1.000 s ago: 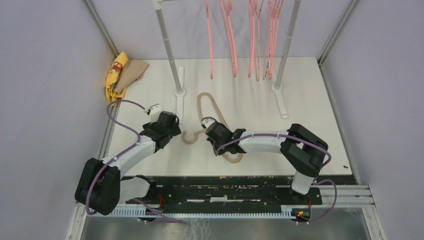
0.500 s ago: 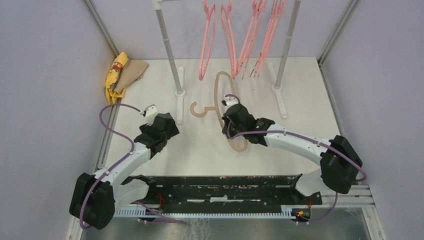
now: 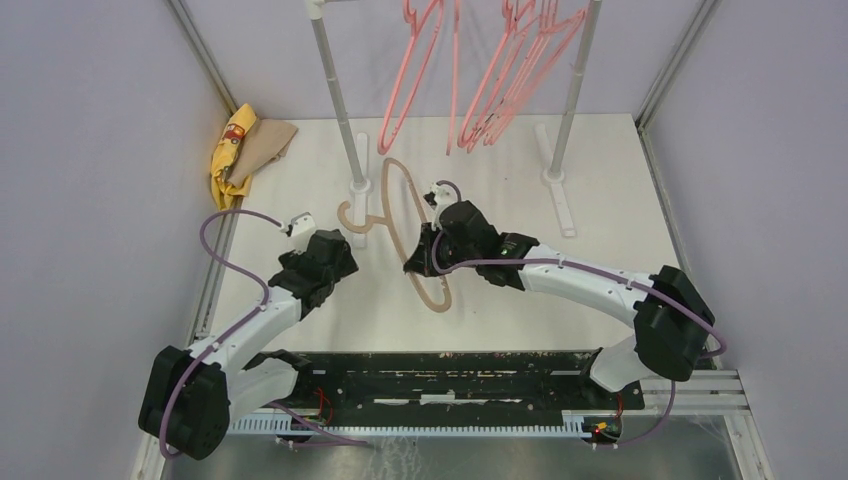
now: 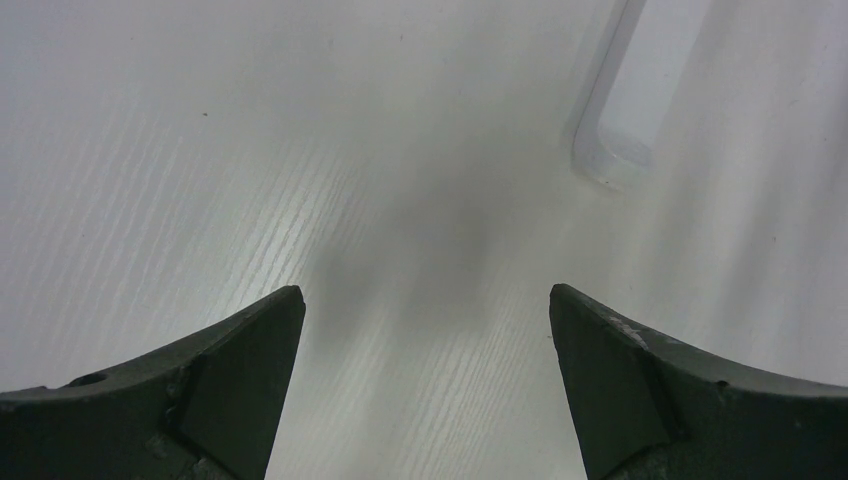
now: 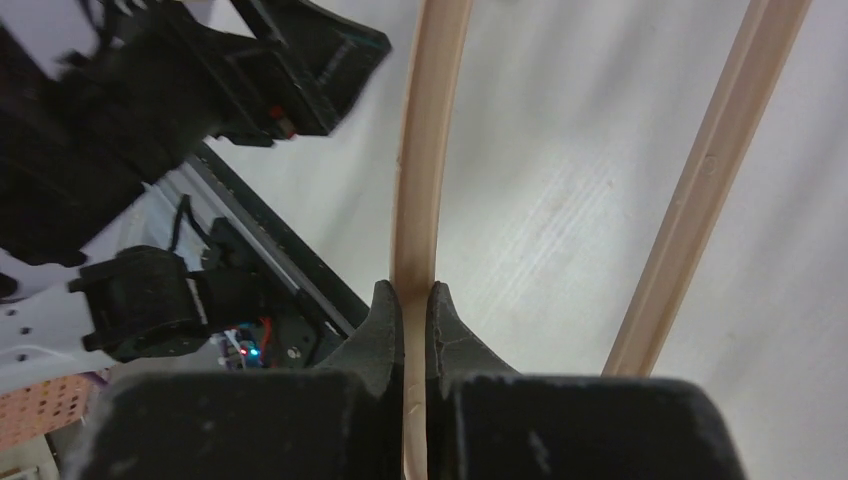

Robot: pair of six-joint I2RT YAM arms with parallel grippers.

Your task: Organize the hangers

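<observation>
My right gripper (image 3: 428,238) is shut on one bar of the tan-beige hanger (image 3: 402,201) and holds it lifted above the table, hook to the left near the left rack pole. In the right wrist view my jaws clamp that bar of the hanger (image 5: 420,200) at the gripper (image 5: 412,300), with its other bar to the right. Several pink hangers (image 3: 495,80) hang from the rack at the back and swing. My left gripper (image 3: 322,258) is open and empty, low over the bare table; in the left wrist view its gripper (image 4: 425,320) has wide-apart jaws.
Two white upright rack poles stand at the back, the left pole (image 3: 338,100) and the right pole (image 3: 572,95), each on a flat foot, one foot showing in the left wrist view (image 4: 625,110). A yellow-and-tan cloth (image 3: 245,145) lies at the far left table edge.
My right arm reached out and lifted the tan-beige hanger from the table, then swung it left. The pink hangers have swung to the side. My left gripper stayed almost in place.
</observation>
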